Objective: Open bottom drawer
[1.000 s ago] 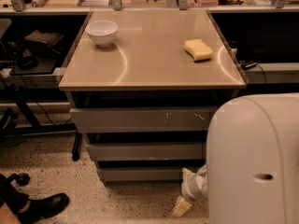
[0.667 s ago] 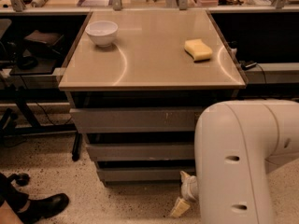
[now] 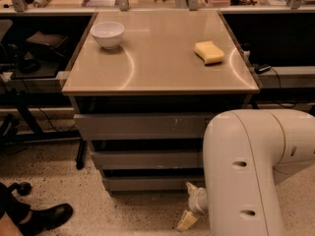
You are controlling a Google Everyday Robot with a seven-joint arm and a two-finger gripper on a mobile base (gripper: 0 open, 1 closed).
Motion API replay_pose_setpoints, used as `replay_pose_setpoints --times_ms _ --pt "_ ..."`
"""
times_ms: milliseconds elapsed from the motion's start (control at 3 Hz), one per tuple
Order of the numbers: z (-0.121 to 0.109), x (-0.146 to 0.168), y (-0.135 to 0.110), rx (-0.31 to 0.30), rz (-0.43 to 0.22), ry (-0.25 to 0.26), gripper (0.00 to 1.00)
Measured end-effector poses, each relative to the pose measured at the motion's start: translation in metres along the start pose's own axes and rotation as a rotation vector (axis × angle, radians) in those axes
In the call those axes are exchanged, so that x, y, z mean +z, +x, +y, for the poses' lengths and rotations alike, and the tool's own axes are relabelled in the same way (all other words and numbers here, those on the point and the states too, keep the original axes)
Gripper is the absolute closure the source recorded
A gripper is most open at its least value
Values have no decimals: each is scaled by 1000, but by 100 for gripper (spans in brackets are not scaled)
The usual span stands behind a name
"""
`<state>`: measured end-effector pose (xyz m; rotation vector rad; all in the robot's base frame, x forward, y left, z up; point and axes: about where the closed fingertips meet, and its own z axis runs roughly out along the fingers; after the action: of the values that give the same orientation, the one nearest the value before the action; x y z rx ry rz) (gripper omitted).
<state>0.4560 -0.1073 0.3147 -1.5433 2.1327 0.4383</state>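
Down low, under two other grey drawers, sits the bottom drawer (image 3: 147, 183). Its plain flat front is close to the speckled floor (image 3: 128, 214). Toward its right end, a little lower and near the floor, is my gripper (image 3: 188, 218). It is just left of my big white arm (image 3: 246, 181). It is open, but I cannot tell if it touches the drawer. Above come the middle drawer (image 3: 147, 160) and the top drawer (image 3: 142, 126), which has pale scratch marks. On the tan table top (image 3: 162, 68) sit a white bowl (image 3: 108, 34) at the back left and a yellow sponge (image 3: 209, 52) at the right. A black shoe (image 3: 47, 218) shows at the bottom left.
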Motion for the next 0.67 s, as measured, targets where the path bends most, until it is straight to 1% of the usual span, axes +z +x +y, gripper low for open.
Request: replay_pose_setpoints --times_ms 333,667 --pt "-36 9 -12 4 -26 94 0" --pt "-91 -2 -41 39 -106 237 0"
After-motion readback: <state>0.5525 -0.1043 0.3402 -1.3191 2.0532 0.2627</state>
